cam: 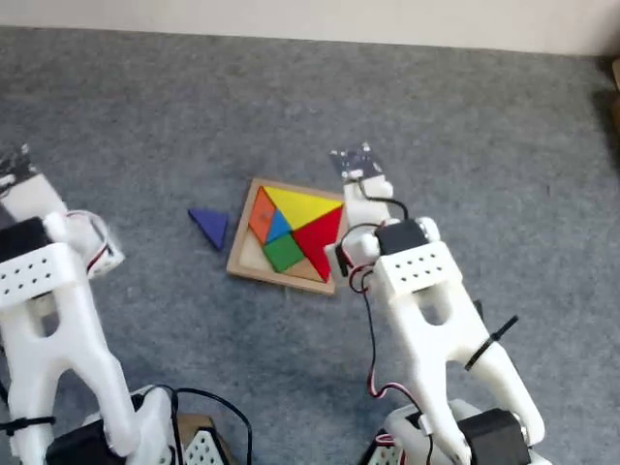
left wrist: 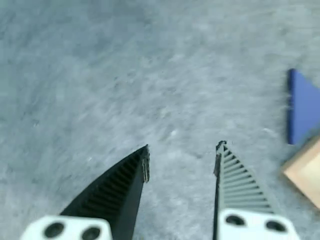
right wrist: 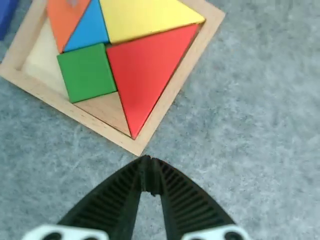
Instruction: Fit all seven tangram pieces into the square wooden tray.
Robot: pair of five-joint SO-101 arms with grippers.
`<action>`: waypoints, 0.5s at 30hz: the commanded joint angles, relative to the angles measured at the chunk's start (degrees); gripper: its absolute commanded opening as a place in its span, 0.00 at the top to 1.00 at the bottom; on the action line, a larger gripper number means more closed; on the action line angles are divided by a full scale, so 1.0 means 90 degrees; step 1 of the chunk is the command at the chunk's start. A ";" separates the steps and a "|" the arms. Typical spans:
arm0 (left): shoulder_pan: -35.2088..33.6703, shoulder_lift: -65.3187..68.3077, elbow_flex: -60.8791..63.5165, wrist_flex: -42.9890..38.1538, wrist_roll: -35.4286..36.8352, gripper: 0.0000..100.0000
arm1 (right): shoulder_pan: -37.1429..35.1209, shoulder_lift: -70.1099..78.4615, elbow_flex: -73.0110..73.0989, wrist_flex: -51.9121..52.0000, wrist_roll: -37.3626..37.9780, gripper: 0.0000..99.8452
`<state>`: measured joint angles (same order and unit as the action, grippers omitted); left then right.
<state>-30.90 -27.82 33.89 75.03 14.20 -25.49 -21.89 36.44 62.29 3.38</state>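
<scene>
Off a corner of the tray (right wrist: pixel 175 83), closed right pincer (right wrist: pixel 150 175); left pincer (left wrist: pixel 182 155) agape over carpet (left wrist: pixel 125 75).

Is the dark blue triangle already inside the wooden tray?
No, the dark blue triangle lies on the grey carpet just outside the wooden tray.

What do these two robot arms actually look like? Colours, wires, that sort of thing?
The left arm and right arm are white plastic shells with rows of small holes, black motor blocks, and thin red, black and white cables. The fingers are black, ribbed wedges tapering to a point, fixed to white bases.
</scene>
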 commanded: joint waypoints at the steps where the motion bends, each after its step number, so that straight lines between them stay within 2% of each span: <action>1: 0.0151 -0.0171 -0.0542 -0.0029 0.0010 0.78 | -0.0044 -0.0278 -0.0122 0.0024 -0.0029 0.99; 9: -0.1656 -0.0171 -0.0337 0.0059 0.0029 0.78 | -0.1372 0.0864 -0.1988 -0.0044 -0.0059 0.99; 12: -0.2095 -0.0171 -0.0083 0.0029 0.0020 0.78 | -0.1822 0.1871 -0.3013 -0.0005 -0.0068 0.99; 15: -0.2359 -0.0171 0.0122 0.0020 0.0020 0.78 | -0.2232 0.2926 -0.4147 0.0220 -0.0068 0.94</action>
<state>-48.48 -27.82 34.07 75.03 14.20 -41.67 -1.67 10.77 62.73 3.38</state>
